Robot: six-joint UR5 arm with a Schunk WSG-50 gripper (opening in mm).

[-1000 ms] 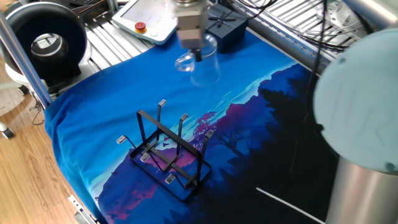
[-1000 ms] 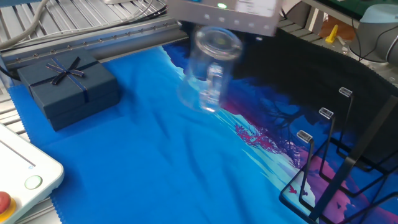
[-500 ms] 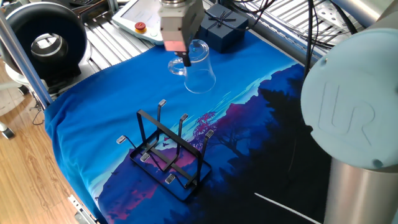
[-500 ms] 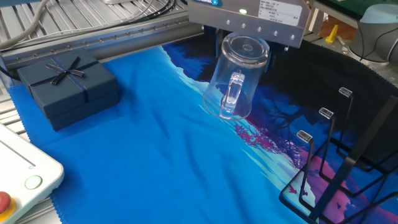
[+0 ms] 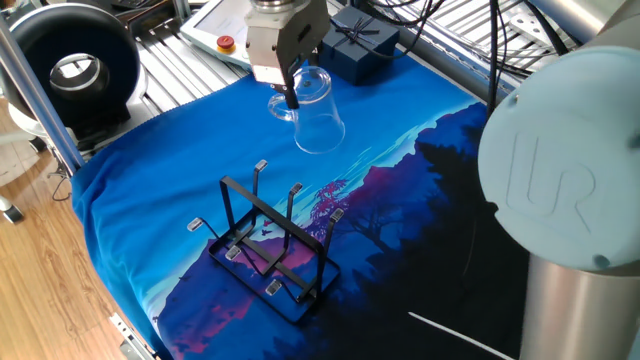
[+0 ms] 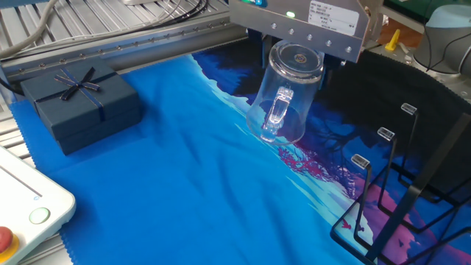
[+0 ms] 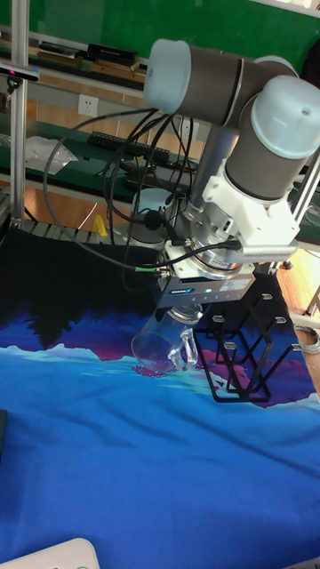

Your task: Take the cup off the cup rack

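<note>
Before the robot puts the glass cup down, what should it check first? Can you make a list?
1. Cup is held by the gripper: ok, it hangs upside down and tilted.
2. Cup is off the cup rack: ok, well apart from the prongs.
3. Cup rack is standing upright: ok.
4. Blue cloth under the cup is free of things: ok.
5. Gift box is out of the way: ok, off to the side.
6. Cup rim touches the cloth: no.

Clear cup (image 6: 283, 96) hangs tilted, apart from black cup rack (image 5: 268, 243).
</note>
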